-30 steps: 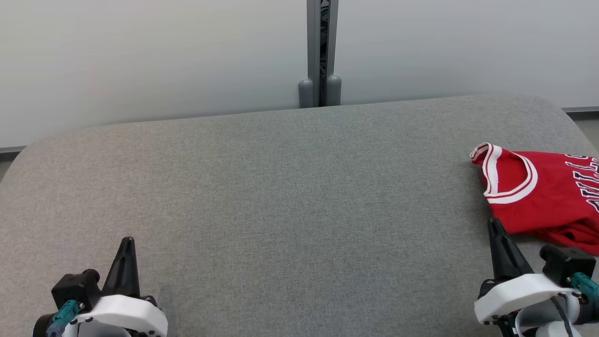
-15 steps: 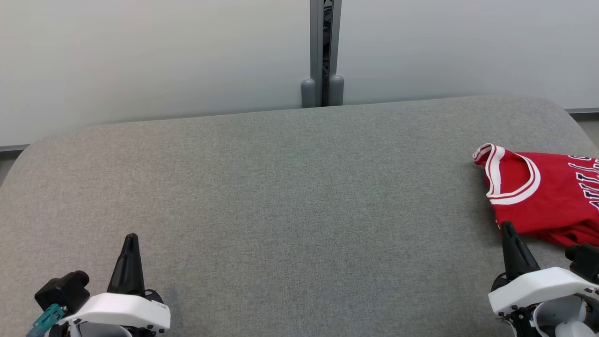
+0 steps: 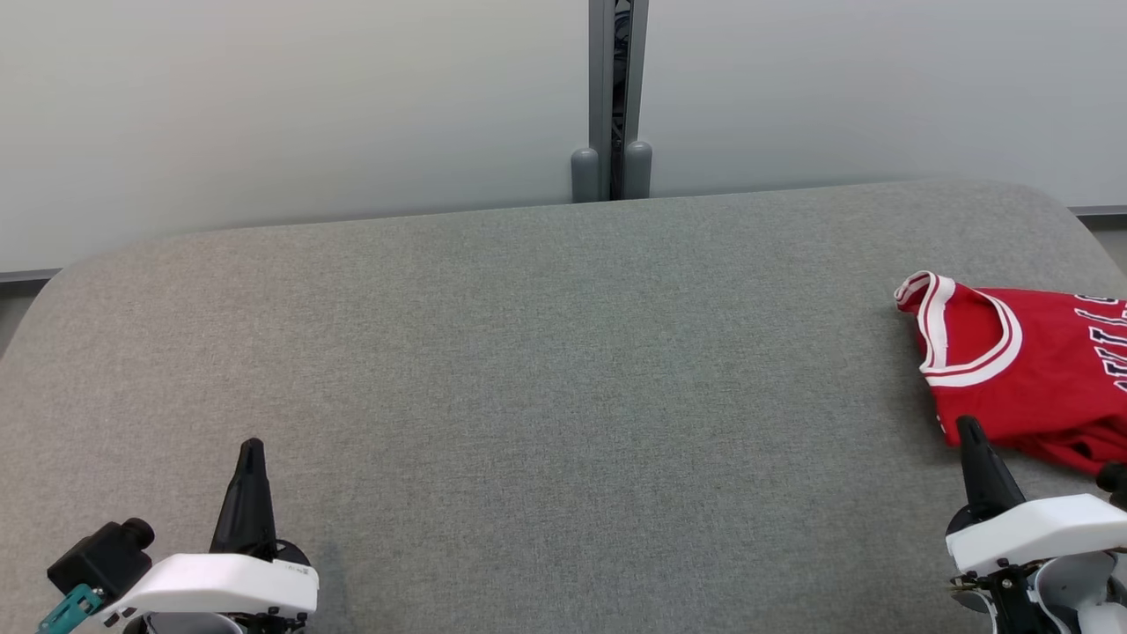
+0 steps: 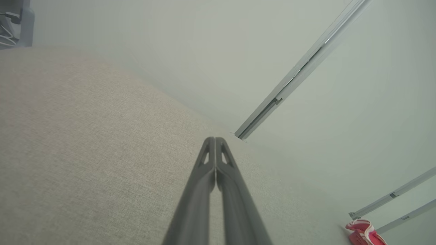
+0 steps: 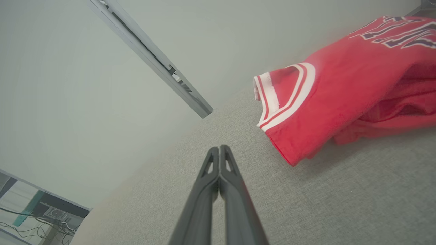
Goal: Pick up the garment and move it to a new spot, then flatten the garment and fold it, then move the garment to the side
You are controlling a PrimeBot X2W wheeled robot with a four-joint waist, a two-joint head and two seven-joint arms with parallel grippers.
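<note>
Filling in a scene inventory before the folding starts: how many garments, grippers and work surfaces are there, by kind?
red garment: 1
grippers: 2 (left gripper, right gripper)
grey padded table: 1
Total: 4

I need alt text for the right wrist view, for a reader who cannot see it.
A rumpled red jersey with white trim lies on a grey padded surface, to the upper right of the right gripper, which is shut and does not touch it. A pale wall stands behind.

A grey fabric-covered table carries 1 crumpled red jersey.
</note>
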